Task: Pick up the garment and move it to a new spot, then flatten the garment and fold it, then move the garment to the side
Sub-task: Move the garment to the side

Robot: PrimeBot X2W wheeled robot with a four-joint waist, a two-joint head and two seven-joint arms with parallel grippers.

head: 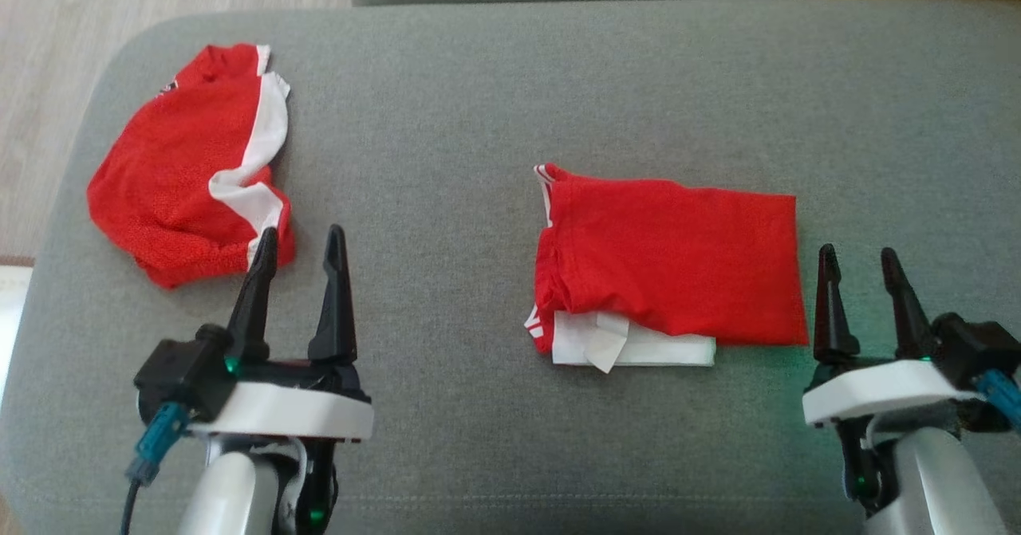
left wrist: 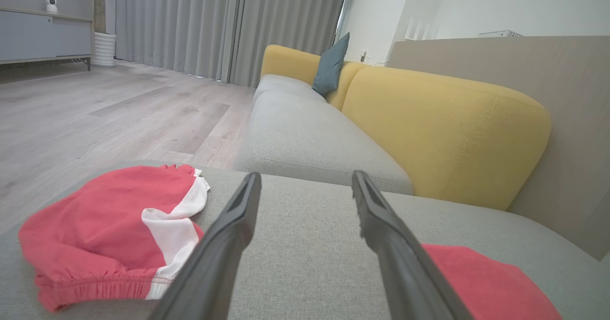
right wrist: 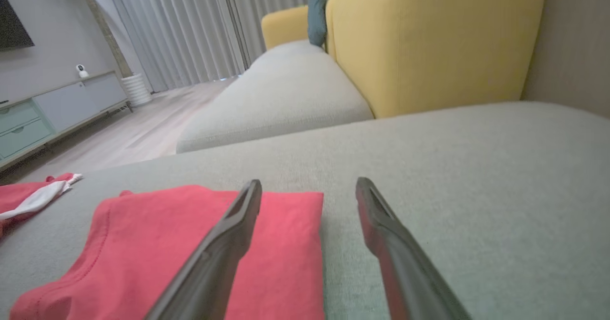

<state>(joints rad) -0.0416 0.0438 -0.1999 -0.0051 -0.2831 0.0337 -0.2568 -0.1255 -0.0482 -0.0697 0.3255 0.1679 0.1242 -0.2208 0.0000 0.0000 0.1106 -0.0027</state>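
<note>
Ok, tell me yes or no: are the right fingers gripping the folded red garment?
No: the right fingers stand open beside the folded red garment, with nothing between them.

Living room, pale wood floor (left wrist: 95,119)
Beyond the left claw (left wrist: 306,177): yellow-backed sofa (left wrist: 448,134), grey curtains (left wrist: 214,24); low cabinet (left wrist: 43,38) to its left.

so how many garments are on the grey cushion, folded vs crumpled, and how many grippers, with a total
folded red garment: 1
crumpled red and white garment: 1
open grippers: 2 (left gripper, right gripper)
total: 4
</note>
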